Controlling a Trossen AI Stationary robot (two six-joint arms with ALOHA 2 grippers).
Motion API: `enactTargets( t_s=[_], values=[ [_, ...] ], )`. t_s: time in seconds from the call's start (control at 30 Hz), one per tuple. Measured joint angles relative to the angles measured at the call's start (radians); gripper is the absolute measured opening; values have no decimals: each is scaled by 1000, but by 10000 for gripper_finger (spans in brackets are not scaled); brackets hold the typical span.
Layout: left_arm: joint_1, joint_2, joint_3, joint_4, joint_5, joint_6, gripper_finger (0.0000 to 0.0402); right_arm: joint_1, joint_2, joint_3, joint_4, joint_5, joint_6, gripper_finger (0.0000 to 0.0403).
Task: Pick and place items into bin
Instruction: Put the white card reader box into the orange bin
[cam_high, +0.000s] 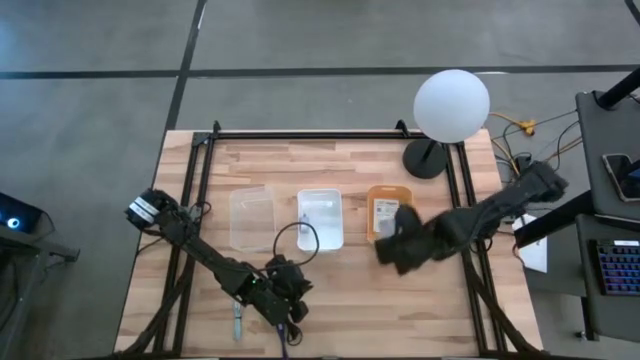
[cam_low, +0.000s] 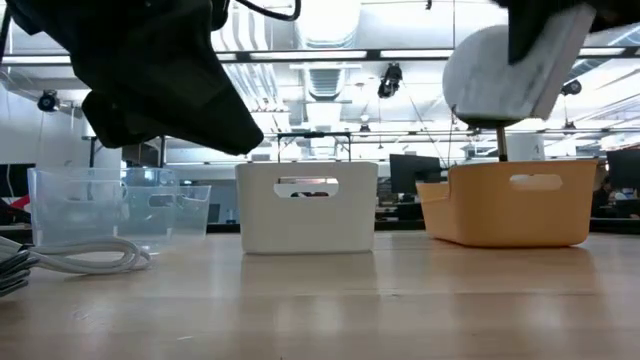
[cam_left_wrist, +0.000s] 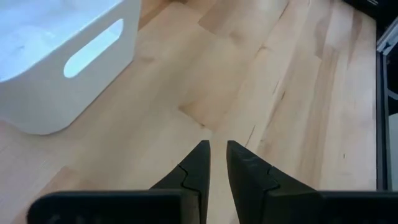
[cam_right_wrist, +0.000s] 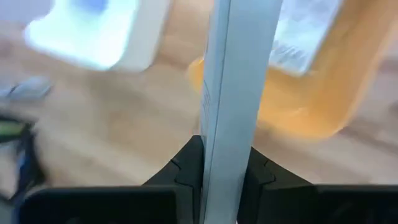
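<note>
My right gripper (cam_high: 398, 248) is shut on a white card or packet (cam_right_wrist: 239, 74) just near of the orange bin (cam_high: 388, 193). The low view shows the packet (cam_low: 520, 60) held high above that bin (cam_low: 510, 205). White printed cards (cam_right_wrist: 305, 37) lie inside the bin. My left gripper (cam_high: 285, 292) hovers over bare wood near the table's front edge. Its fingers (cam_left_wrist: 214, 155) are a narrow gap apart and hold nothing. A bundled pale cable (cam_high: 238, 320) lies on the table left of it. This cable (cam_low: 90, 258) lies on the table near the clear bin. My right gripper pinches the white packet between its two fingers, one on each flat face, at the packet's end nearest the wrist (cam_right_wrist: 227, 158). The wrist view shows the packet edge-on, running straight out past the fingertips. It is lifted clear of the table and the bin.
Three bins stand in a row mid-table: clear (cam_high: 252, 215), white (cam_high: 320, 193) and orange. A white globe lamp (cam_high: 452, 103) stands on a dark base at the far right. Black frame rails run along both table sides. Bare wood lies between the bins and the front edge.
</note>
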Motion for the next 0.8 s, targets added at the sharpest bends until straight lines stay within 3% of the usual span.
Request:
enactTargets(
  t_s=[0.13,0.23,0.4,0.57,0.8],
  values=[
    [0,-2,0,-1,2,0,38,-121,-157,-161,64,-13,-55,45],
    [0,-3,0,0,2,0,38,-219,-255,-308,231,-86,-125,45],
    [0,-3,0,-1,3,0,38,-346,-303,-485,411,-170,-196,47],
    [1,-3,-2,-1,4,-2,38,-402,-293,-550,514,-248,-250,65],
    [23,-3,-6,-2,6,-1,38,-425,-266,-562,529,-235,-258,95]
  ],
)
